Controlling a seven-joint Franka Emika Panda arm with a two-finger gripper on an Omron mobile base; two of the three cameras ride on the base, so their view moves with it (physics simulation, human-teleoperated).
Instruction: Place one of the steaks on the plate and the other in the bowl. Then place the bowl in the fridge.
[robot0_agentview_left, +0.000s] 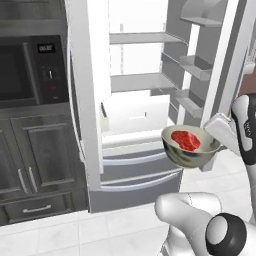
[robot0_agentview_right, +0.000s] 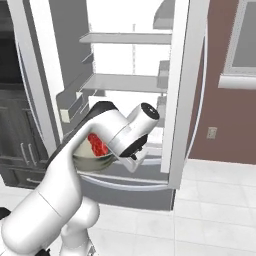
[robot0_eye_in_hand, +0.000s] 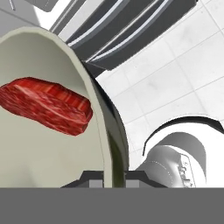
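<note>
Left base view: bowl (robot0_agentview_left: 190, 150) with red steak (robot0_agentview_left: 186, 140), rim clamped by gripper (robot0_agentview_left: 216, 145) at 3 o'clock; open fridge (robot0_agentview_left: 140, 100) shelves at 11 o'clock; fingertips hidden.

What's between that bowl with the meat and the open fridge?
Nothing: in the left base view the bowl, gripped at its rim by the hand with a red steak inside, hangs just before the fridge across bare air.

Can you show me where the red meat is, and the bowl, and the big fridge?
Bright red raw steak (robot0_agentview_left: 186, 140), left base view, middle of its top.
Deep beige-cream round bowl (robot0_agentview_left: 186, 159), left base view, its outer front wall.
Tall grey stainless fridge (robot0_agentview_left: 135, 192), left base view, front of its lower drawer.
</note>
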